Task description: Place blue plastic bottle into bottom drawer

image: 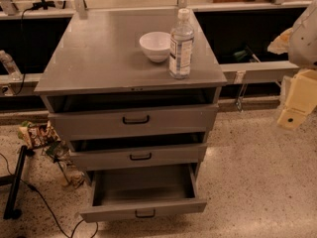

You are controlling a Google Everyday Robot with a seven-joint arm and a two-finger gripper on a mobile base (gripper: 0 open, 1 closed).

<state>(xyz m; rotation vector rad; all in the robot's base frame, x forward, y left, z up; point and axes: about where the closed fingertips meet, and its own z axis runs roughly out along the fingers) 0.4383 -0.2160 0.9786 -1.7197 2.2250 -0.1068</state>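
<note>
The blue plastic bottle [181,46], clear with a white cap and a printed label, stands upright near the right front of the grey cabinet top [99,58]. The bottom drawer [143,211] is pulled far out and its inside looks empty. My gripper [293,114], cream-coloured, hangs at the right edge of the view. It is to the right of the cabinet and above the level of its top, well apart from the bottle, and holds nothing that I can see.
A white bowl [155,46] sits just left of the bottle. The top drawer [134,119] and middle drawer [140,155] stand slightly open. Snack bags [37,134] and a black stand [15,182] with cables lie on the floor at the left. Another bottle [10,66] stands at the far left.
</note>
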